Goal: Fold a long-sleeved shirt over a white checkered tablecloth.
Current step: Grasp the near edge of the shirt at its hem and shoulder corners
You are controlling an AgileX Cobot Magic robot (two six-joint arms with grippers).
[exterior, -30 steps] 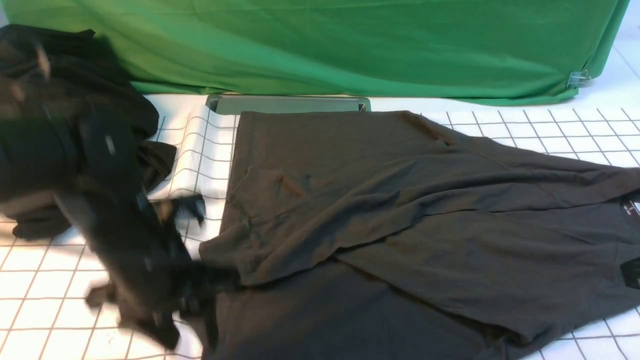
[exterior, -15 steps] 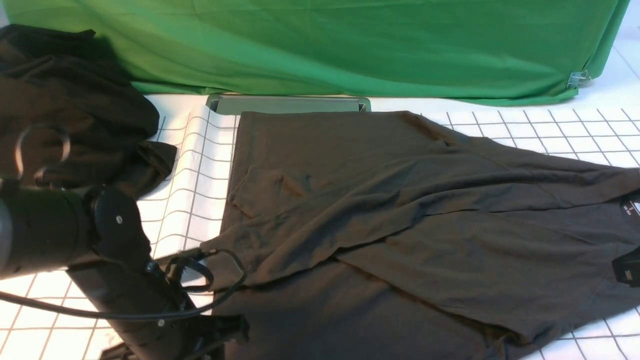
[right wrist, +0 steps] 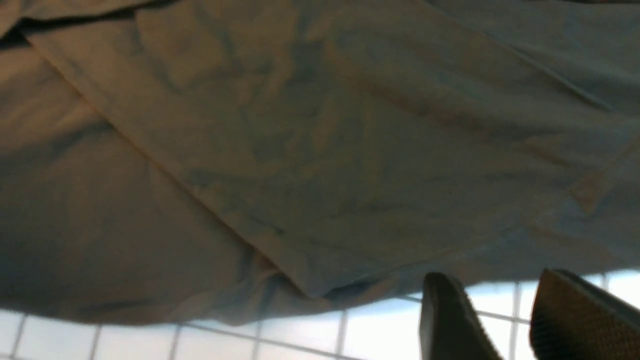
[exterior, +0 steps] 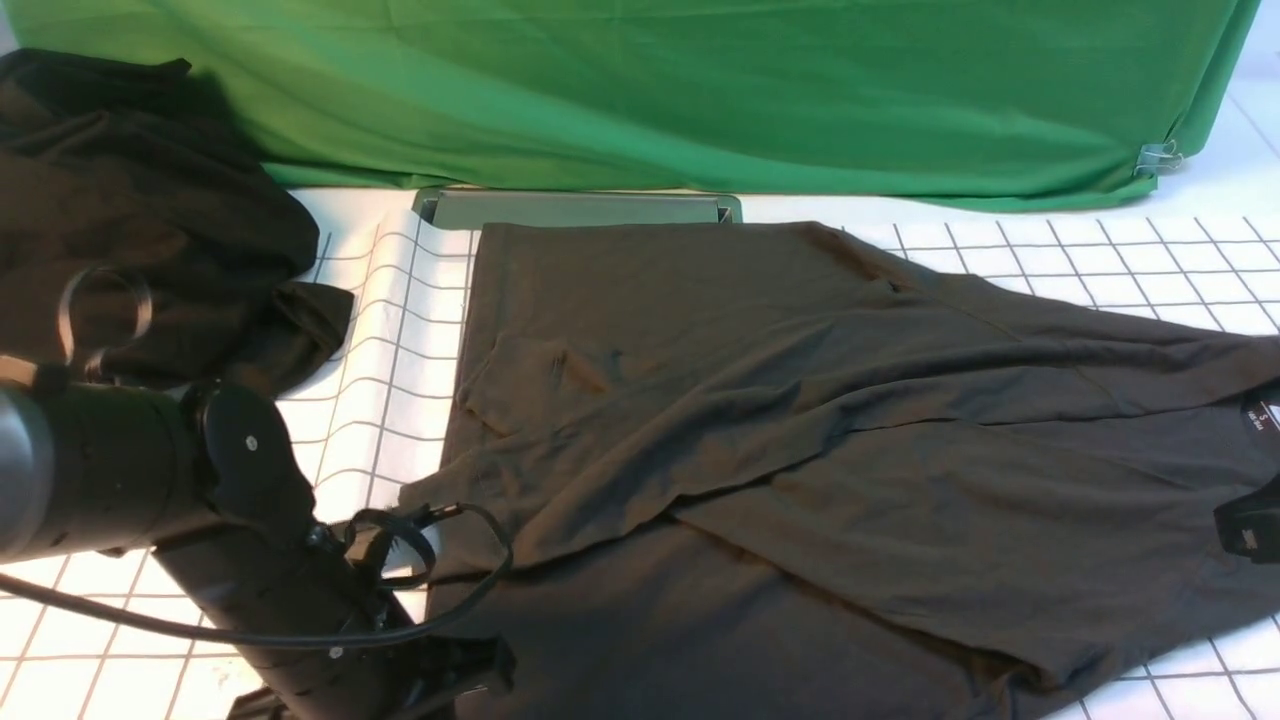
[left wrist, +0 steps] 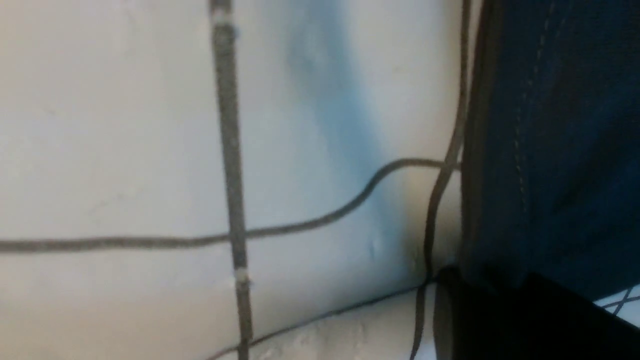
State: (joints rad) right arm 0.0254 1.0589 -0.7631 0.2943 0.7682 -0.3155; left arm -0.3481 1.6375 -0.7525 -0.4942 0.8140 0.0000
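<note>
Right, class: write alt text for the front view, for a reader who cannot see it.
A dark long-sleeved shirt lies part folded on a white checkered tablecloth. The left arm is low at its near left corner; a black cloth heap lies far left, a green cloth behind.

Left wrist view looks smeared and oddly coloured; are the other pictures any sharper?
Left wrist view: seemingly very close, lines of the white checkered tablecloth soft and bent, the long-sleeved shirt tinted blue. Front view: sharpest, evenly lit, the shirt brownish. Right wrist view: mildly soft, the right gripper blurred.
</note>
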